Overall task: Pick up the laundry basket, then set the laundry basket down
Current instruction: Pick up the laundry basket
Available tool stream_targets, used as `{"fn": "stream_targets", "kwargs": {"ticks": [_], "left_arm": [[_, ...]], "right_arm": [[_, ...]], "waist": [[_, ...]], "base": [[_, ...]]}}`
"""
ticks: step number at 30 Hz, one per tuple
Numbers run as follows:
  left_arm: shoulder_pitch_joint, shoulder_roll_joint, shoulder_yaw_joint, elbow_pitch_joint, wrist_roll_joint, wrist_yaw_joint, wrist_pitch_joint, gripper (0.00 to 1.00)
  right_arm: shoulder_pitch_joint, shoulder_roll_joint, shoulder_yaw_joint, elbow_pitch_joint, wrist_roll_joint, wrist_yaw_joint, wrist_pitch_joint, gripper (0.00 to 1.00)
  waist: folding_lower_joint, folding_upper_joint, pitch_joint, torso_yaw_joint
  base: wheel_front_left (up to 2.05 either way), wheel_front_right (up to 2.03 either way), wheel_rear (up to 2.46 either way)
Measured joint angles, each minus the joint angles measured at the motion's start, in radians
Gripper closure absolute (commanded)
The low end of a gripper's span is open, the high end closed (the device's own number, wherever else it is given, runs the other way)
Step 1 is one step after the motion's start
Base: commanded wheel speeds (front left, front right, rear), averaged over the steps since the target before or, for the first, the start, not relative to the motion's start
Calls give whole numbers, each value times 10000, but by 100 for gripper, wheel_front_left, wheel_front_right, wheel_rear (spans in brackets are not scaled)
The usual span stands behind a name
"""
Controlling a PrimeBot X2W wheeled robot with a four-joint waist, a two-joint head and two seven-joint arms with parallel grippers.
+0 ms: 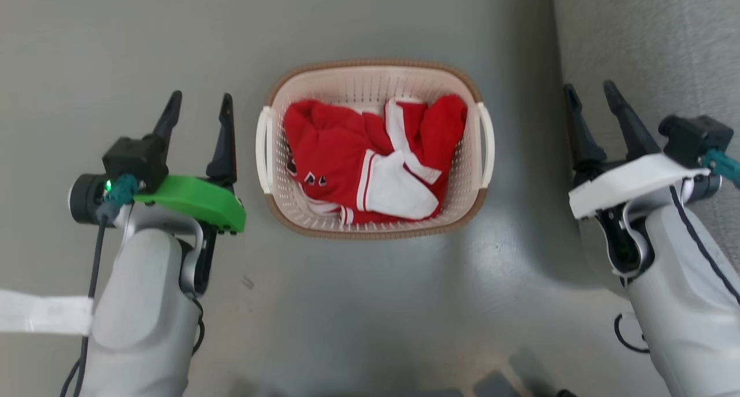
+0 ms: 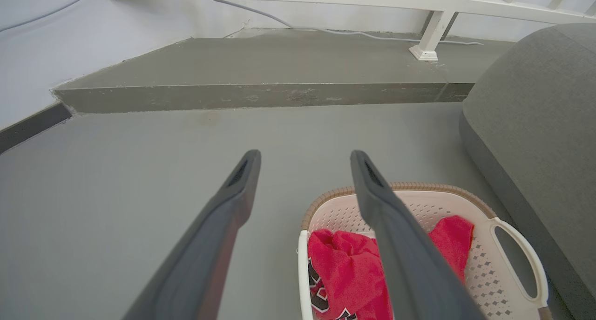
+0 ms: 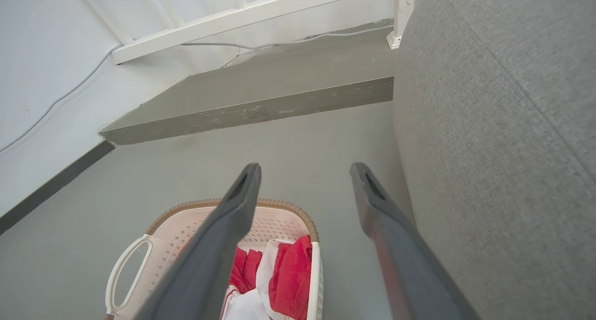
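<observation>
The laundry basket (image 1: 341,82) sits on the grey floor straight ahead, cream-white with perforated walls, a brown woven-look rim and a white handle on each side. Red-and-white clothing (image 1: 370,160) lies inside it. My left gripper (image 1: 199,99) hovers open just left of the basket's left handle (image 1: 263,148), holding nothing. My right gripper (image 1: 589,91) is open too, a wider gap to the right of the right handle (image 1: 487,143). The left wrist view shows the basket (image 2: 484,264) below and right of my fingers (image 2: 396,231); the right wrist view shows the basket (image 3: 186,231) below and left.
A grey upholstered sofa (image 1: 653,44) stands close on the right, behind my right gripper. Ahead, a low concrete step (image 2: 260,96) rises to a white railing (image 2: 433,36) and a pale wall with a cable. A white paper tag (image 1: 40,313) hangs off my left arm.
</observation>
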Motion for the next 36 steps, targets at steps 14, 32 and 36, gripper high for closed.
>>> {"fn": "stream_targets", "kwargs": {"ticks": [14,32,36], "left_arm": [[-1640,-67,-44,2174,-257,21,4,0],[-3545,-107,-1099,3887,-1051,-336,150,0],[-3869,-119,-1312,4167,-1156,-345,240,0]], "right_arm": [[-1614,90,560,1747,581,2,0,0],[-3474,276,1448,3488,1070,10,284,0],[-3709,332,1622,3787,1147,10,314,0]], "waist": [[0,0,1642,116],[0,0,3472,330],[0,0,3779,323]], "base": [[0,0,0],[0,0,0],[0,0,0]]}}
